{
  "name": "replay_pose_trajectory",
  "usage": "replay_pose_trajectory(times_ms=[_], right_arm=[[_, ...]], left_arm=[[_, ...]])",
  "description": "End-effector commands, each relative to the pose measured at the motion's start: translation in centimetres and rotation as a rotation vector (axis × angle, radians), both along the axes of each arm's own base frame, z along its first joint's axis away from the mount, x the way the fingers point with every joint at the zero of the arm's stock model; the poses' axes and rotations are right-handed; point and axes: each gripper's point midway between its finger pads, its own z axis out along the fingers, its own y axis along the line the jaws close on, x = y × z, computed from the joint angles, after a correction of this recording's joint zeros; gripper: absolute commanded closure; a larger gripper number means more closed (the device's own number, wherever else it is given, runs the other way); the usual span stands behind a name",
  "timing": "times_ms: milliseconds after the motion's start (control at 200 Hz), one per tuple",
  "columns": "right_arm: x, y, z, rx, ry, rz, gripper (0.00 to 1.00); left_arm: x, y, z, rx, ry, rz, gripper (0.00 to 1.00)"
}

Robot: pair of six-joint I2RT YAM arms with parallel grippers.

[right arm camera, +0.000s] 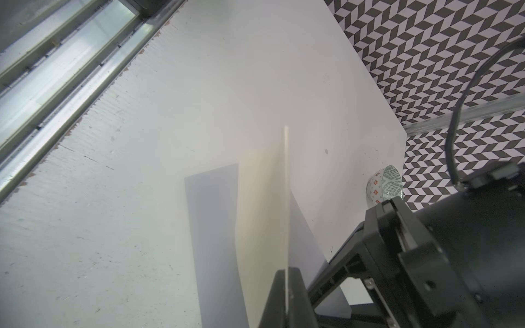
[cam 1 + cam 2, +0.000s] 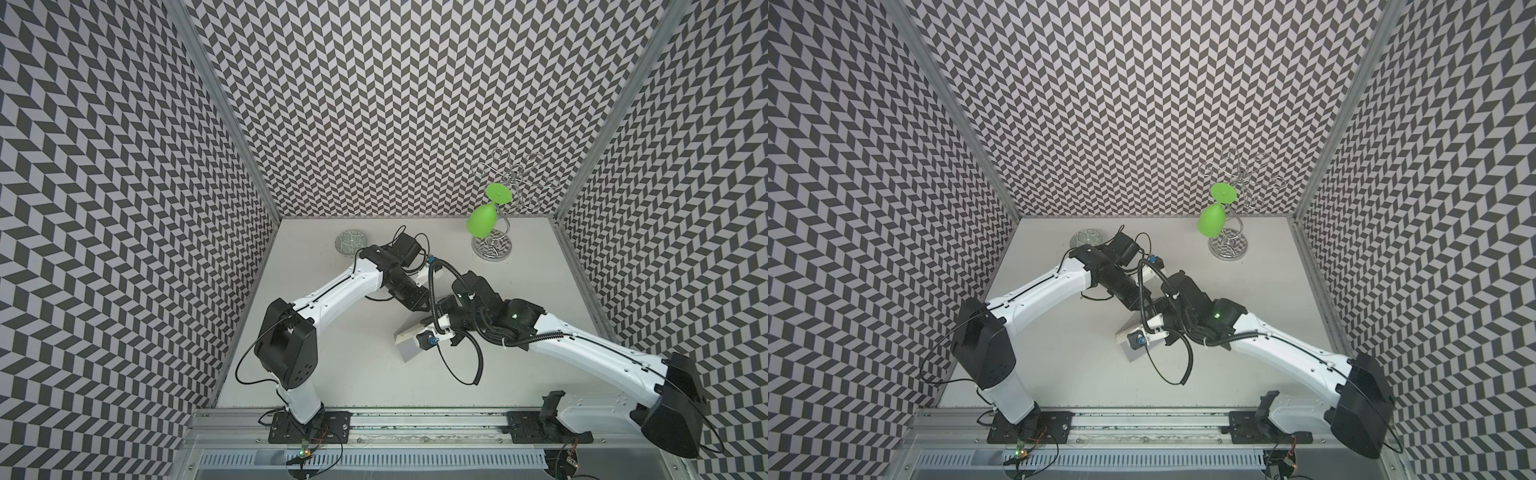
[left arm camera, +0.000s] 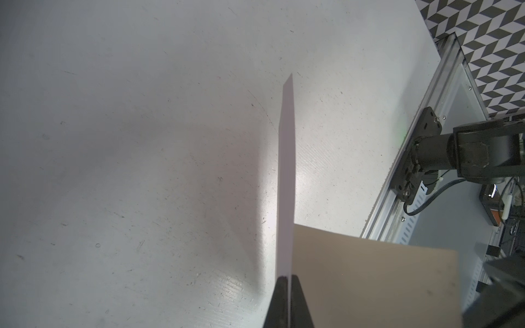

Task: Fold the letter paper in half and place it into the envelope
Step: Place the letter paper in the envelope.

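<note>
The left gripper (image 3: 289,279) is clamped on the envelope (image 3: 286,176), which is held edge-on with its long axis running straight out from the fingertips. The right gripper (image 1: 287,273) likewise clamps the letter paper (image 1: 264,213), which extends forward edge-on.

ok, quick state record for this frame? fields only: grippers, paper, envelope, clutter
left gripper: shut on the envelope, edge-on in the left wrist view
right gripper: shut on the letter paper, cream side showing
paper vs envelope: overlapping mid-table; whether the paper is inside cannot be told
fold: cannot tell
clutter: patterned bowl at the back; green glass hanging upside down on the wire rack
</note>
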Motion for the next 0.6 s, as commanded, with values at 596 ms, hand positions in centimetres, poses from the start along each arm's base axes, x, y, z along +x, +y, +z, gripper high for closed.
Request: replay_pose_trajectory(times_ms=[596], right_arm=[[0.4, 0.5, 5.5, 0.248, -0.077, 0.041, 1.0]], left_arm=[[-2.5, -0.8, -0.5, -0.052, 0.079, -0.082, 1.0]])
